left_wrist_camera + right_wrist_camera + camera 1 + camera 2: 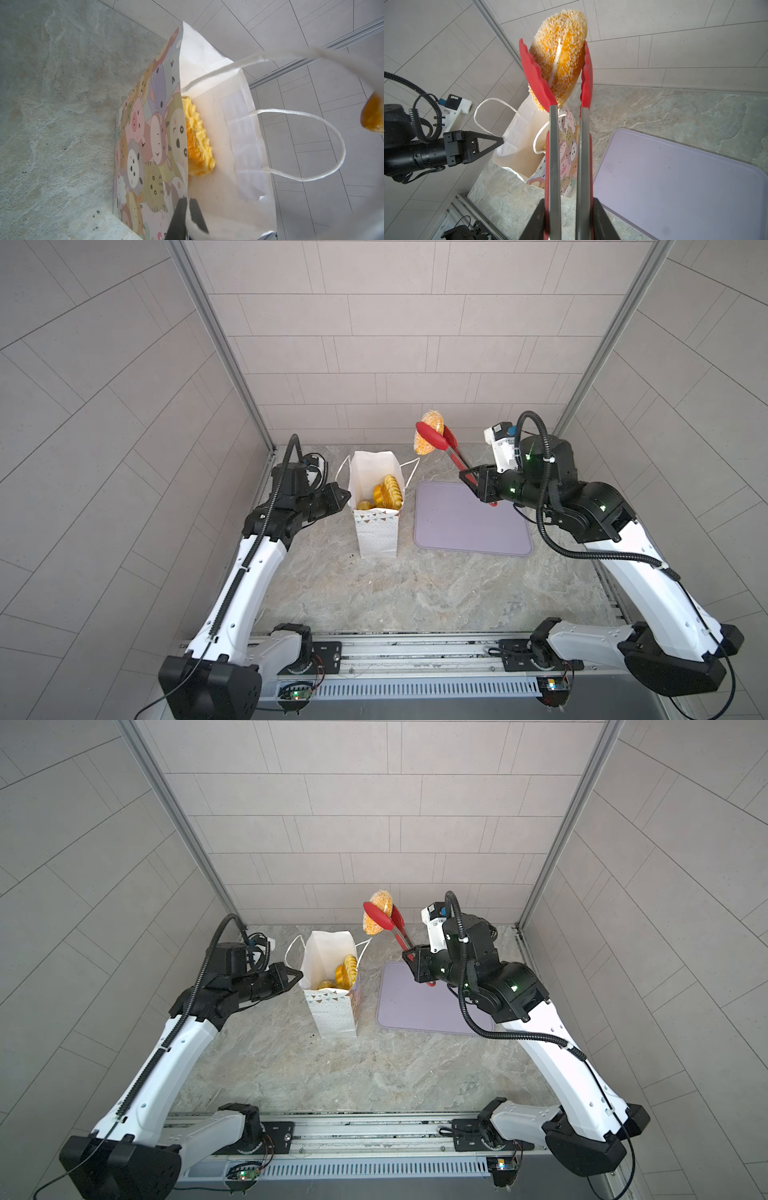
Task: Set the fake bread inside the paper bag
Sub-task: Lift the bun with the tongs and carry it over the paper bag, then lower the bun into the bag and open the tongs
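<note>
Bun poised beside bag
Your right end effector clamps tongs holding the bun, above and right of the bag mouth; your left end effector pinches its rim.

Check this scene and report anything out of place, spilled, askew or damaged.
Nothing stands out. The paper bag stands upright, its rim pinched by the left gripper; the tongs grip the seeded bun in the air. Only a few dark specks dot the table beside the bag.
</note>
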Robot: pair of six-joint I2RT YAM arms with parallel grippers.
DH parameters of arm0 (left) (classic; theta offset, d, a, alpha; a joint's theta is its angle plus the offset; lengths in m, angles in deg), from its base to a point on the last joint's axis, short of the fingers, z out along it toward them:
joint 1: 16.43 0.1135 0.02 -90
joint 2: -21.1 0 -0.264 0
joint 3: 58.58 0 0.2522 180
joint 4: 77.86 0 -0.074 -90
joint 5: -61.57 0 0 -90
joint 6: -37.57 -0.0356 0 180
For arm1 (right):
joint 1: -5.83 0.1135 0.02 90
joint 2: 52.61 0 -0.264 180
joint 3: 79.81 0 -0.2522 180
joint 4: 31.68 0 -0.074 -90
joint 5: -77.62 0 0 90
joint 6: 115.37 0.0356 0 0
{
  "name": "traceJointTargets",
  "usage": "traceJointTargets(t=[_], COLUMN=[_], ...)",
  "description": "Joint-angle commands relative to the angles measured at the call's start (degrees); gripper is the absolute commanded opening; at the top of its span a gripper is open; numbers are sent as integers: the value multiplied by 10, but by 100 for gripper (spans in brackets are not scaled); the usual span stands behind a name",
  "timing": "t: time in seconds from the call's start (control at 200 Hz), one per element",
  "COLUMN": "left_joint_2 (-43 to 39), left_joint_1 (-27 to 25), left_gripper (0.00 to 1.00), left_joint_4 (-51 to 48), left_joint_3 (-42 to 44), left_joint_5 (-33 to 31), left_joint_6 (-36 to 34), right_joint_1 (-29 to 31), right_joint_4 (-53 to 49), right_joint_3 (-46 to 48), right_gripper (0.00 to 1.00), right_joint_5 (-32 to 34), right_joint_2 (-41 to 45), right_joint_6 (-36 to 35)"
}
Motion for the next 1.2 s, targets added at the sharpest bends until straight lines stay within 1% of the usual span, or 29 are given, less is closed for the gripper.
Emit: traceJointTargets(t=[0.0, 0.32, 0.645, 1.196], left_joint_2=[-10, -10, -12, -14], left_joint_1=[2, 2, 3, 3], left_gripper=[8, 8, 8, 8], left_joint_4=[-6, -4, -5, -6], left_joint_3=[-6, -7, -6, -5], left_joint_5=[1, 1, 0, 0], left_joint_6=[4, 7, 8, 9], right_joint_1=[23, 90, 141, 185], right_joint_4=[2, -23, -42, -85], right_joint_3=[-27, -67, -95, -132], right_gripper=[32, 31, 31, 31], right_joint_5=[31, 72, 97, 143], right_joint_2=[-5, -38, -77, -141], right_joint_6=[-19, -48, -62, -84])
